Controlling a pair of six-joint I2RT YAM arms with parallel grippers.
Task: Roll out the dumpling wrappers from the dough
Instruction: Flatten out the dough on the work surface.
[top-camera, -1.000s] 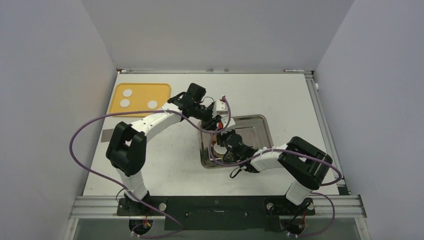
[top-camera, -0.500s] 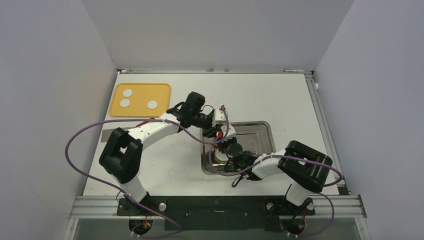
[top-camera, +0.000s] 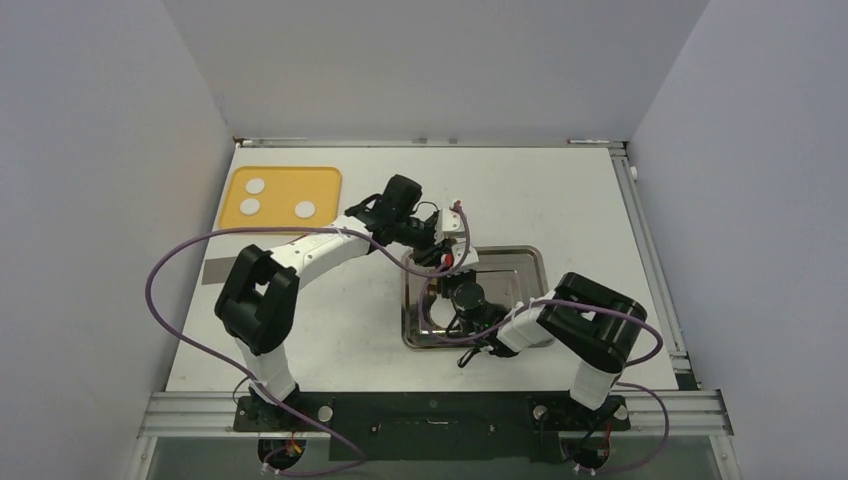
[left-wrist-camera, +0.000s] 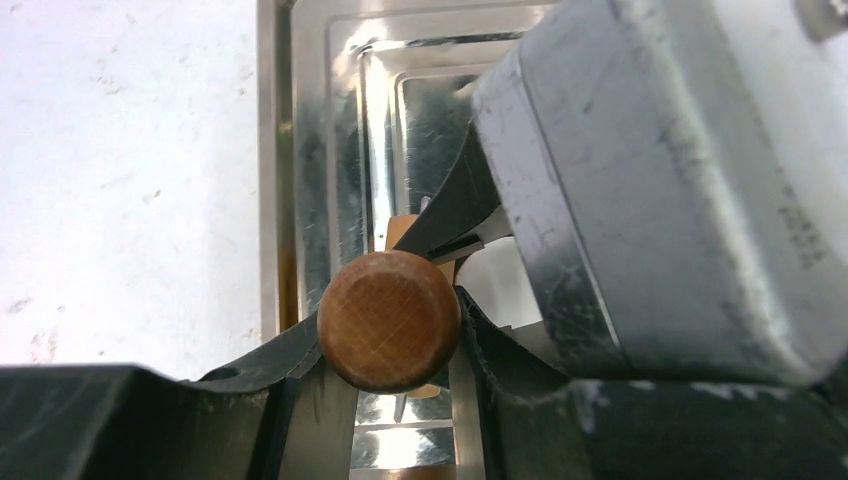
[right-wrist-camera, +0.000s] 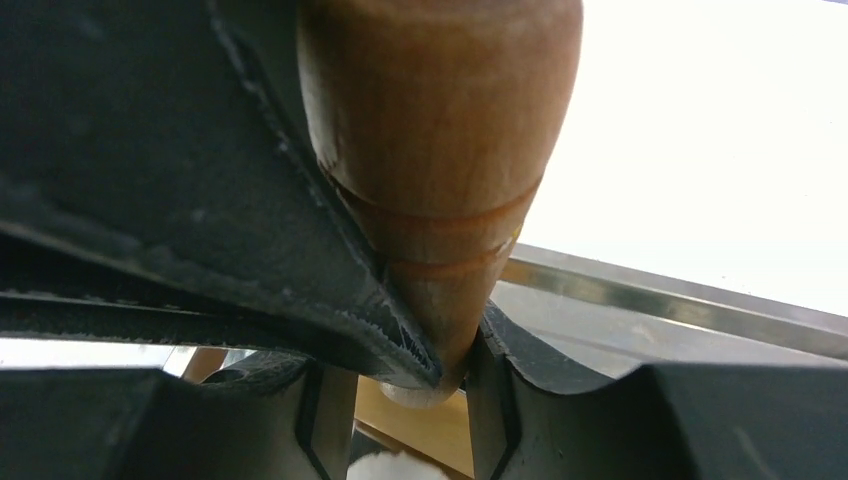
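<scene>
Jointly — left hand (left-wrist-camera: 390, 335), right hand (right-wrist-camera: 440, 352) on rolling pin (right-wrist-camera: 440, 150) — above tray (left-wrist-camera: 275, 150).

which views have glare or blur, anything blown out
Left wrist: rolling pin end sharp, glare streaks on the metal tray, grey housing at right soft. Right wrist: background blown out white, dark foreground blurry. Top external: evenly lit, sharp.

Top view looks down over the whole bench (top-camera: 560, 200); both wrist views sit close above the steel tray (top-camera: 522, 272), seen in all three.
</scene>
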